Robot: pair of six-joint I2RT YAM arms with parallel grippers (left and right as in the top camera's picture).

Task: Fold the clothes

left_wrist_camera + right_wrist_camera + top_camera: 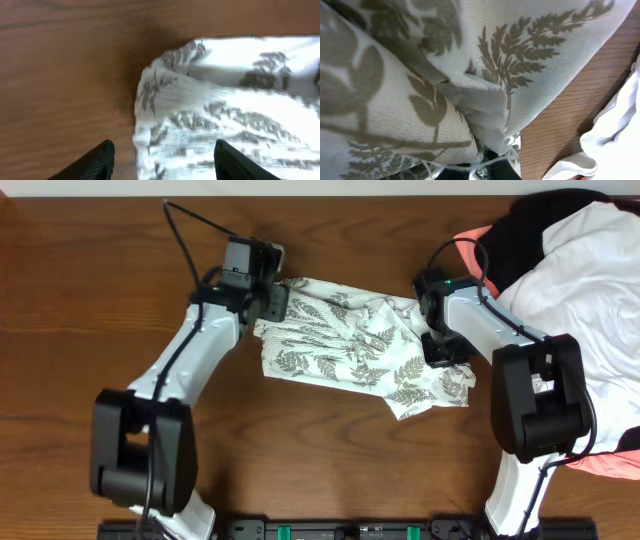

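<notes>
The clothes [350, 345], a white garment printed with grey-green fern leaves, lie crumpled across the middle of the wooden table. My left gripper [272, 302] is at the garment's upper left corner. In the left wrist view its fingers [165, 165] are open and straddle the garment's left edge [210, 110]. My right gripper [443, 348] is at the garment's right end. In the right wrist view the fern fabric [420, 75] fills most of the frame, bunches down into the jaws [485, 167] and hides the fingers, which appear shut on it.
A pile of other garments lies at the right edge of the table: a plain white one [590, 290], a black one [540, 225] and a coral-pink one [600, 465]. The white one's edge shows in the right wrist view [615, 130], close to my right gripper.
</notes>
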